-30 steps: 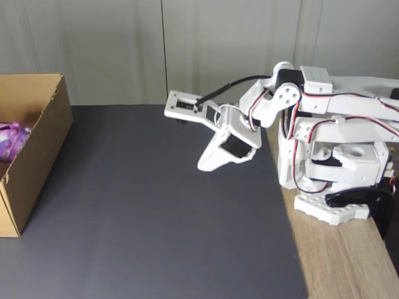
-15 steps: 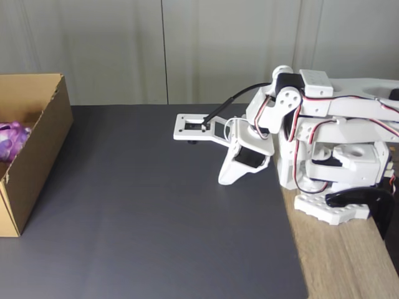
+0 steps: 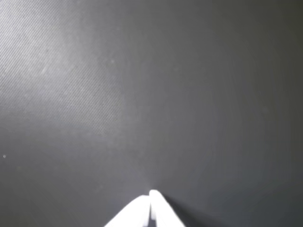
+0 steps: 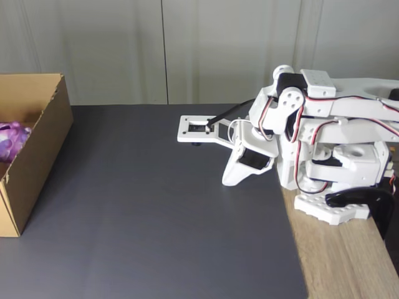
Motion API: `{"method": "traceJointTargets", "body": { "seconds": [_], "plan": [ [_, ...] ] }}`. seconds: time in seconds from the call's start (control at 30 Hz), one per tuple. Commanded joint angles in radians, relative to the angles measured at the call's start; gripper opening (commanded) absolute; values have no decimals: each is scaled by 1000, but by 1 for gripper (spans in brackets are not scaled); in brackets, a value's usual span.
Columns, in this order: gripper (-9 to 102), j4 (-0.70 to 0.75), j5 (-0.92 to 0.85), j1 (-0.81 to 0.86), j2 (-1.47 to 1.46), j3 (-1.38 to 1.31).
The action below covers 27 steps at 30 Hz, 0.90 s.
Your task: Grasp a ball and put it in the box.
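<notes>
The ball, marbled purple, pink and white, lies inside the brown cardboard box at the left edge of the fixed view. My white gripper hangs folded close to the arm's base at the right, its tip just above the dark mat, far from the box. In the wrist view the gripper shows two white fingertips pressed together with nothing between them, over bare mat.
A dark grey mat covers most of the table. A wooden tabletop strip runs along the right, where the arm's base is clamped. A pale wall stands behind.
The arm has folded back to the right toward its base, and the gripper tip has dropped closer to the mat. The ball and box have not moved.
</notes>
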Motion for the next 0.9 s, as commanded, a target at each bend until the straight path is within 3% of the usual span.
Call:
{"method": "traceJointTargets", "body": {
  "seconds": [0.0,0.87],
  "plan": [
    [0,15,-8,-11,-8,2],
    [1,17,-17,-11,-8,2]
  ]
}}
